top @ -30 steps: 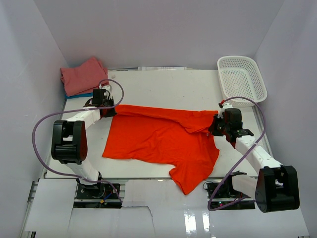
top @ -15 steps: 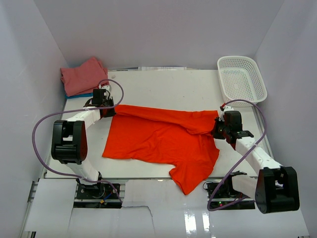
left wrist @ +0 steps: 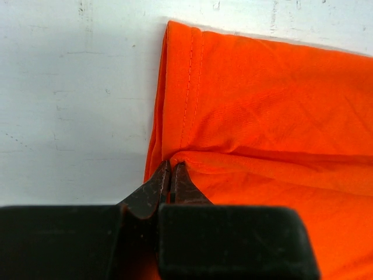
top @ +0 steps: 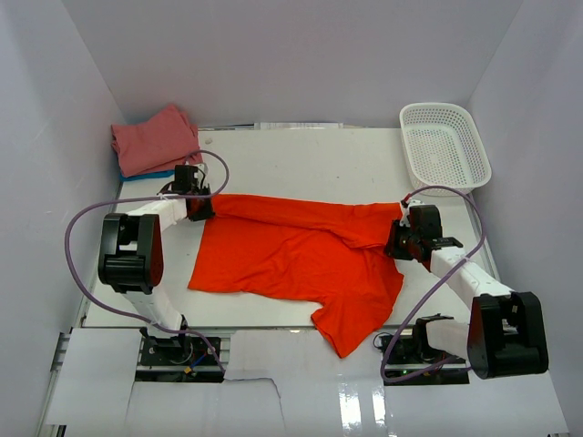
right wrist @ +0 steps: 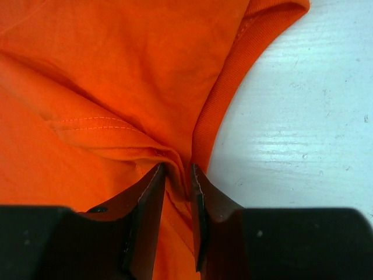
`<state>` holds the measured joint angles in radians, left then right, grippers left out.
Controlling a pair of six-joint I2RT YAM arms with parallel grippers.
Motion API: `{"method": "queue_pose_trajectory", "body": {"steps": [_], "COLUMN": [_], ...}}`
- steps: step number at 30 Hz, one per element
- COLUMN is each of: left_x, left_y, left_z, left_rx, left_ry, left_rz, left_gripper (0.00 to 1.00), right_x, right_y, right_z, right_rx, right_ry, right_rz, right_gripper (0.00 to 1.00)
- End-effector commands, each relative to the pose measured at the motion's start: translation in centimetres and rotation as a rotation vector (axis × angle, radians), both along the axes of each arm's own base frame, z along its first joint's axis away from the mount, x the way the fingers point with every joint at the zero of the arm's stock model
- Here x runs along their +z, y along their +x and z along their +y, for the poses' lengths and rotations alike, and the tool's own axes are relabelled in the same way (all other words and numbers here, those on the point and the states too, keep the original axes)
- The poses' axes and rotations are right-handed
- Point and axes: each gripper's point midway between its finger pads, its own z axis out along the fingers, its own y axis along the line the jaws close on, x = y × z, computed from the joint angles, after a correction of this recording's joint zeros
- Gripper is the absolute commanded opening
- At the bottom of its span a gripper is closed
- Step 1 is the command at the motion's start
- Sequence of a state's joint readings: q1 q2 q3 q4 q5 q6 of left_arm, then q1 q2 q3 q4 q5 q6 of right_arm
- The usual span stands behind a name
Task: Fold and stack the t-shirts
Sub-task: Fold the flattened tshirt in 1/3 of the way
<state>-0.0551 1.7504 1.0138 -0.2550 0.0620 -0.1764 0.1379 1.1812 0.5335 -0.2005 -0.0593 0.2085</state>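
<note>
Orange shirt (top: 301,255): large, spread flat across the middle of the table (top: 310,164), its far edge folded over into a band running left to right, one sleeve trailing toward the near edge. Left gripper (top: 196,208): at the shirt's far-left corner; in the wrist view (left wrist: 171,175) the jaws are pressed together on a pinch of cloth just inside the stitched hem. Right gripper (top: 398,241): at the shirt's right end, beside the ribbed collar; in the wrist view (right wrist: 178,175) the jaws stand narrowly apart with a bunched fold of orange cloth between them, and whether they press it cannot be told. Pink shirt (top: 153,138): folded, in the far-left corner of the table, well apart from the orange one. Blue shirt (top: 146,175): only a thin sliver shows, under the pink shirt's near edge. Basket (top: 444,146): white mesh, in the far-right corner, tilted against the wall, apart from all cloth. Both arms reach outward from their bases, one to each end of the folded band.
</note>
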Motion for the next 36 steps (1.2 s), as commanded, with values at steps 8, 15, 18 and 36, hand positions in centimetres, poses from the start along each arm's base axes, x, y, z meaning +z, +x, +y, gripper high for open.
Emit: {"method": "queue_pose_trajectory", "body": {"steps": [8,15,18,36], "left_x": [0.2,1.6,3.3,7.0], "left_y": [0.1,0.3,0.7,2.9], "left_z": [1.6,3.0,4.4,3.5], "left_rx": [0.069,0.146,0.234,0.199], "left_ry": [0.063,0.118,0.156,0.064], "left_rz": [0.049,0.012,-0.047,-0.166], "left_gripper": [0.36,0.56,0.58,0.63], "right_x": [1.7,2.8,4.2,4.8], "right_y": [0.9,1.1,1.9,8.2], "right_z": [-0.9,-1.9,-1.9,0.5], "right_rx": [-0.042,-0.093,-0.107,-0.059], "right_ry": [-0.042,-0.072,-0.064,0.156], "right_rz": [0.009,-0.028,-0.075,-0.041], "right_gripper": [0.68,0.76,0.77,0.82]}}
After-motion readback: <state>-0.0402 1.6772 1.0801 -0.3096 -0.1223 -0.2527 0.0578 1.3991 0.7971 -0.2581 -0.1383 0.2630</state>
